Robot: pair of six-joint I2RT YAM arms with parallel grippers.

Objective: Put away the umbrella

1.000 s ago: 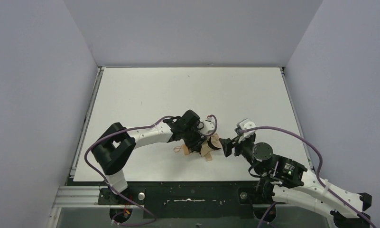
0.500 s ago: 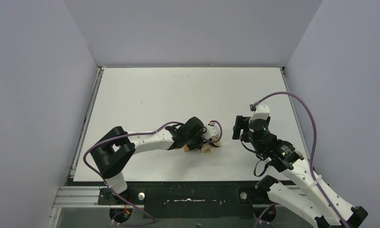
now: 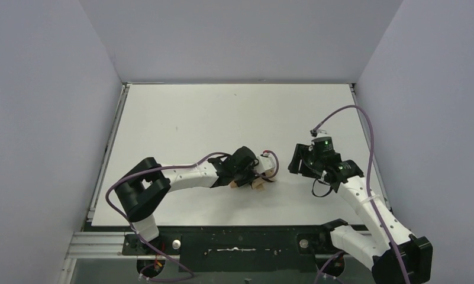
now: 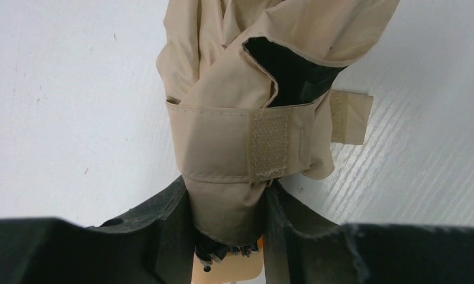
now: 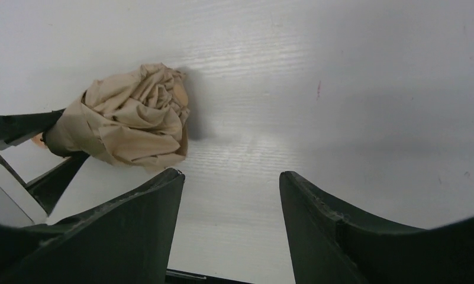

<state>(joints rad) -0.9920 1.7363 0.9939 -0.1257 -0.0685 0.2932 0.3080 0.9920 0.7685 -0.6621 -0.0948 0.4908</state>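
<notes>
The left gripper (image 4: 228, 204) is clamped round the umbrella (image 4: 205, 65), which lies on the table (image 3: 222, 112) toward its near middle. Its strap (image 4: 216, 142) looks unfastened, though partly hidden; press it flat before letting go. The right gripper (image 5: 229, 195) hangs just right of it, jaws apart, empty.

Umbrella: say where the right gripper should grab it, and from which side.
Probably take the umbrella by its bundled fabric end beyond the strap, coming from the right with the open right gripper: that end faces it, and the left gripper clamps the handle end.
</notes>
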